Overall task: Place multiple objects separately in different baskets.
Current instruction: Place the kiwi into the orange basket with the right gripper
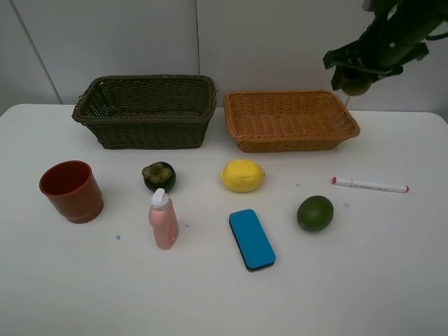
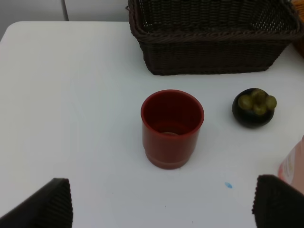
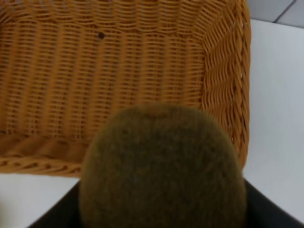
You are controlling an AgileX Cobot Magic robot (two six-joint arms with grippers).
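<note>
**Right tool [image 1: 358,74] carrying the kiwi [image 1: 355,86] at the corner of the orange basket [image 1: 294,144]**

The right tool is closed on the kiwi, an oval fruit with dull, fuzzy brown skin. In the exterior view it hangs clear of the desk [image 1: 210,294], at the basket's far right corner and above the rim. The wrist view shows the kiwi overlapping one rim corner, with the basket floor beyond it. The release probably calls for a short carry inward, toward the basket's middle. The basket is shallow, rectangular orange-tan wicker with flared walls, and its long axis runs left to right across the desk. The right arm is the nearer one. The left tool [image 2: 161,211] is spread wide and grips nothing. It hangs over the desk before the cup [image 2: 172,128], a smooth red plastic cylinder standing upright near the deeper dark basket [image 1: 147,129].
</note>
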